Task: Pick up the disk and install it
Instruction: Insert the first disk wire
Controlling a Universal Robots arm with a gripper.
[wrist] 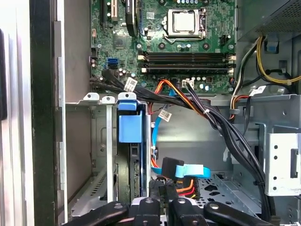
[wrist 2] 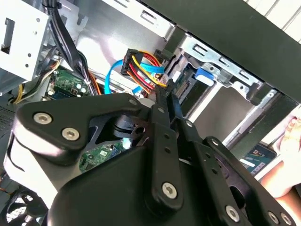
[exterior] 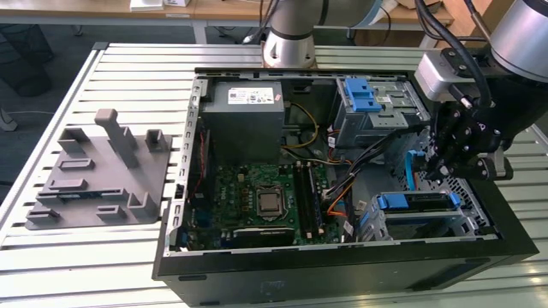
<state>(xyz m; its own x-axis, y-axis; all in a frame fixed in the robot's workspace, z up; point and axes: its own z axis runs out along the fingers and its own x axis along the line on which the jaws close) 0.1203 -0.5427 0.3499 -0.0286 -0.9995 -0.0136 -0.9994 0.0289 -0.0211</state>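
Gripper [wrist 2: 164,94]: fingers together, empty, above the drive bay.
Disk [wrist: 129,127]: seated in bay [wrist: 99,155], blue carrier showing.

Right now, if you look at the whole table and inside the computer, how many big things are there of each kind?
Black computer case: 1
Grey block beside it: 1
Green circuit board: 1
Grey power supply box: 1
Gripper: 1
Total: 5
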